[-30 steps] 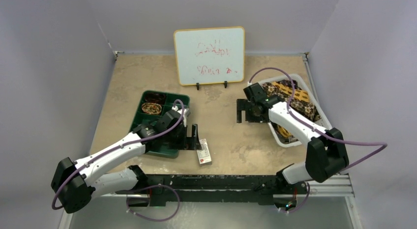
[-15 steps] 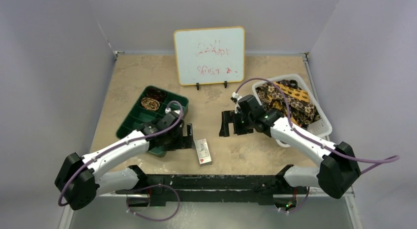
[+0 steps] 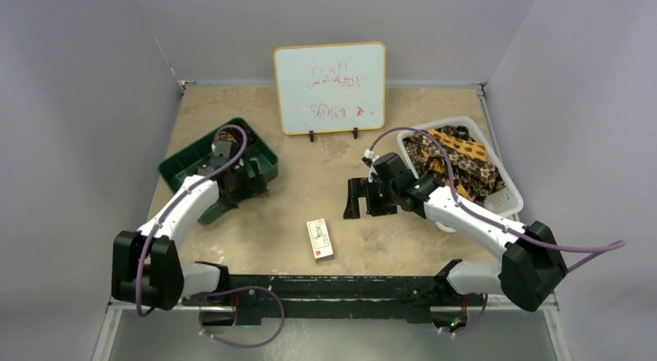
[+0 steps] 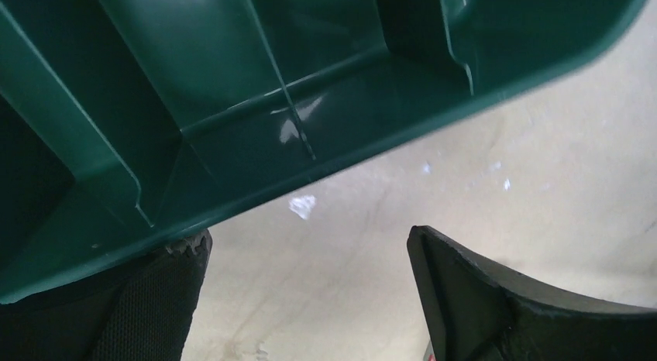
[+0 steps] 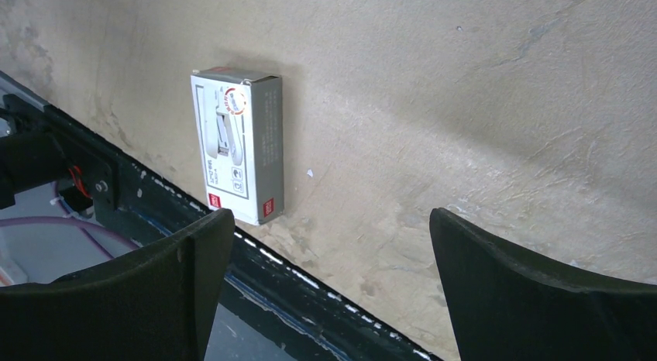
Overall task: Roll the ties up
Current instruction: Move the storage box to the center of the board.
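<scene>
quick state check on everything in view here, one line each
green tray, sitting askew
left tool, open, empty, at the green tray's edge
right tool, open, empty
ties, unrolled, heaped in white basket
small box, closed, lying flat
whiteboard, upright, scribbled on
</scene>
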Tool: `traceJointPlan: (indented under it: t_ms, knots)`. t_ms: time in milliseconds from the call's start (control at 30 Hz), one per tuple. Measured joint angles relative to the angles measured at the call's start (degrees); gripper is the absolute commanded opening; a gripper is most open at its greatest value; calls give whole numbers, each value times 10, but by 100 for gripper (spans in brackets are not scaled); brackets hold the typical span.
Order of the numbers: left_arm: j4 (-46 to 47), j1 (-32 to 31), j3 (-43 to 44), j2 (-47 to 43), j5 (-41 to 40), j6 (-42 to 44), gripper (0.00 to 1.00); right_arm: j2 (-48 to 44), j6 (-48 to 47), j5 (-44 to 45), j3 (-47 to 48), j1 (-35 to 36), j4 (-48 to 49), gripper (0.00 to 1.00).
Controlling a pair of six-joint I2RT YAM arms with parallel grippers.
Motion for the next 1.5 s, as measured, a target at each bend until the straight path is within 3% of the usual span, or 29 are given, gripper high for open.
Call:
traceJointPlan:
  t_ms: [167,267,433,600,733,867,1000,1100,1367,1500]
  knots:
    - [7,89,13,31,36,24,94,-2,0,0,0,0,0,99]
    - [10,107,18,30,69,26,96,-2,-1,0,0,0,0,99]
    - [-11,106,-19,-116,68,-20,100,3,-7,0,0,0,1,99]
    - [-76,107,-10,-236,-21,-64,100,36,-22,-7,2,0,1,99]
    - [-119,119,54,-175,-111,-61,100,62,-43,-12,19,0,-13,99]
    - [-98,206,115,-71,-143,-36,100,61,-68,-12,43,0,-29,99]
    - [-68,312,118,-24,-126,-7,100,50,-89,-12,55,0,-45,99]
    - [-48,345,118,-4,-105,16,100,44,-96,-12,56,0,-58,99]
    - [9,383,138,141,-15,80,100,45,-116,-12,56,0,-85,99]
    - [24,394,140,156,11,107,100,53,-122,-11,56,0,-91,99]
